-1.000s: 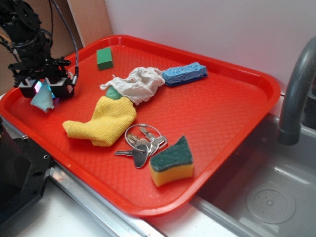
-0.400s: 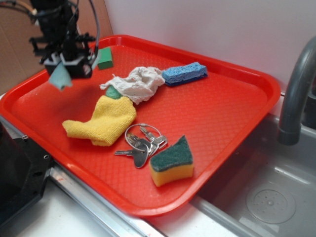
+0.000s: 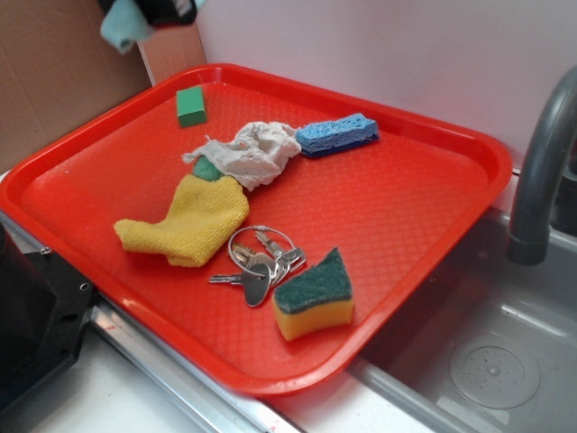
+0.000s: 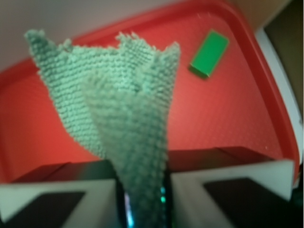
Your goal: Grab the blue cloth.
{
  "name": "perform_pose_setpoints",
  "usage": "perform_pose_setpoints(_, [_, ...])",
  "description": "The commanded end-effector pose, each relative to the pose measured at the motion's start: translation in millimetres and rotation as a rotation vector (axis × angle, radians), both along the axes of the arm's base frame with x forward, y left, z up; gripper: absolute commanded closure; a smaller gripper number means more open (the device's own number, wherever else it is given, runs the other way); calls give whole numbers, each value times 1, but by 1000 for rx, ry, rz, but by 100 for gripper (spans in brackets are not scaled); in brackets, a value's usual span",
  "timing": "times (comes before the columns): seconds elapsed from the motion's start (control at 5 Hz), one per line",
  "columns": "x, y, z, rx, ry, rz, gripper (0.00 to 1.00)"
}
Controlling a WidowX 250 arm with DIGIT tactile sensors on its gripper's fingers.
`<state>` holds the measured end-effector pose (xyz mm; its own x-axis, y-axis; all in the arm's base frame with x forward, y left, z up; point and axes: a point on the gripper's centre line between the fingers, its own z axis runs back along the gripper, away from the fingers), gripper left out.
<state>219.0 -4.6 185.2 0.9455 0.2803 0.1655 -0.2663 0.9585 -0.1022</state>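
Observation:
The blue cloth [image 3: 123, 23] [image 4: 118, 104], a small pale teal fuzzy rag, hangs high above the far left corner of the red tray [image 3: 487, 153]. My gripper [image 3: 151, 9] sits at the very top edge of the exterior view, mostly cut off. In the wrist view the gripper [image 4: 142, 190] is shut on the cloth. Its two white fingers [image 4: 57, 194] press the fabric between them, and the cloth fans out beyond the fingertips, hiding part of the tray [image 4: 218, 114] below.
On the tray lie a green block [image 3: 190, 105] [image 4: 209, 53], a white rag [image 3: 252, 152], a blue sponge [image 3: 336, 133], a yellow cloth [image 3: 189, 221], keys [image 3: 257, 262] and a green-yellow sponge [image 3: 314, 296]. A grey faucet [image 3: 541, 171] and sink [image 3: 478, 361] stand at the right.
The gripper has risen from just above the tray's left side and moved back, carrying the blue cloth up to the top edge of the exterior view.

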Motion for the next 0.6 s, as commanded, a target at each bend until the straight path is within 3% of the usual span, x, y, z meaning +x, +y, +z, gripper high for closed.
perform_pose_setpoints(0.0, [-45, 16, 28, -30, -71, -16, 100])
perform_pose_setpoints(0.4, [-56, 17, 8, 14, -9, -9, 100])
